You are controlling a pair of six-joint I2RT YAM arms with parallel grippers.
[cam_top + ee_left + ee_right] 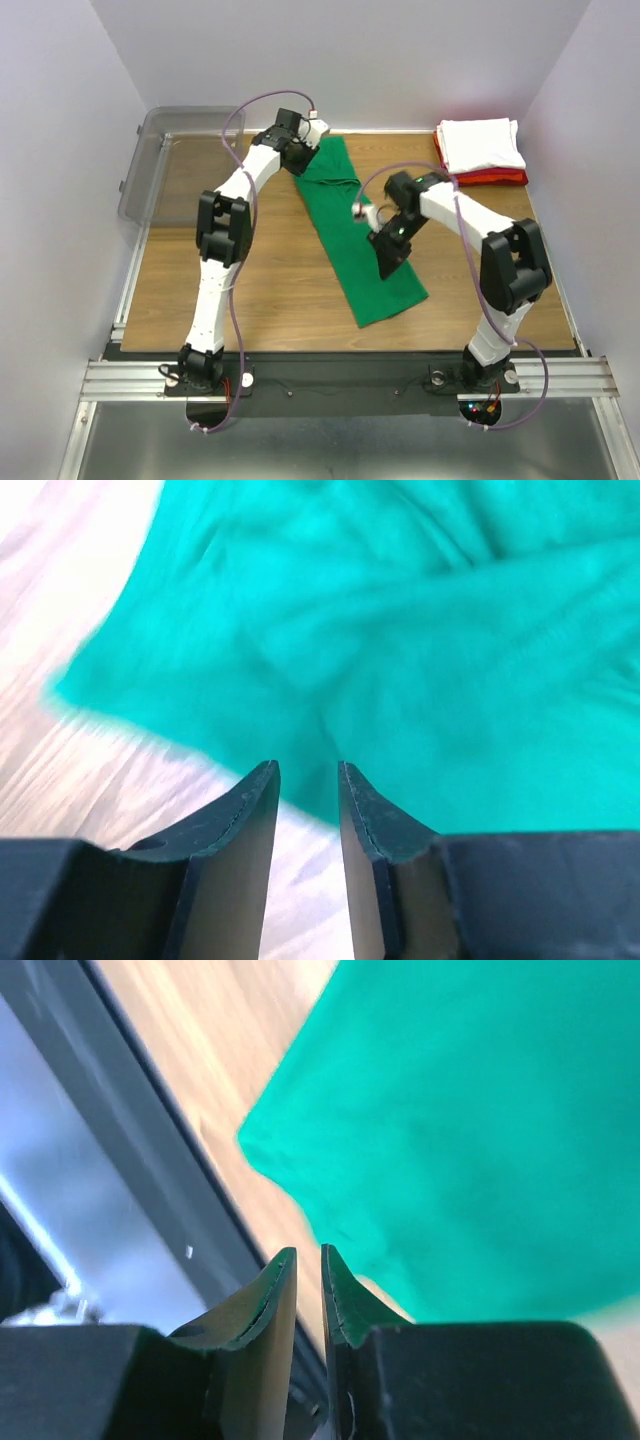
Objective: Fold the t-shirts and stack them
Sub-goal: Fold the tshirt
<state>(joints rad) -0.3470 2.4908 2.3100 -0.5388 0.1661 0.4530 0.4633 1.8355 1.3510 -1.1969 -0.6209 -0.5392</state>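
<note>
The bright green t-shirt [352,235], folded into a long strip, lies diagonally across the middle of the wooden table [270,295]. The left gripper [308,770] hangs over the strip's far end, its jaws a little apart with nothing between them. The right gripper [308,1250] hangs over the near end by a corner of the cloth, jaws only a narrow slit apart and also empty. At the far right corner the folded white t-shirt [482,143] sits on the folded red t-shirt [497,178]. A clear grey bin [150,160] stands at the far left.
</note>
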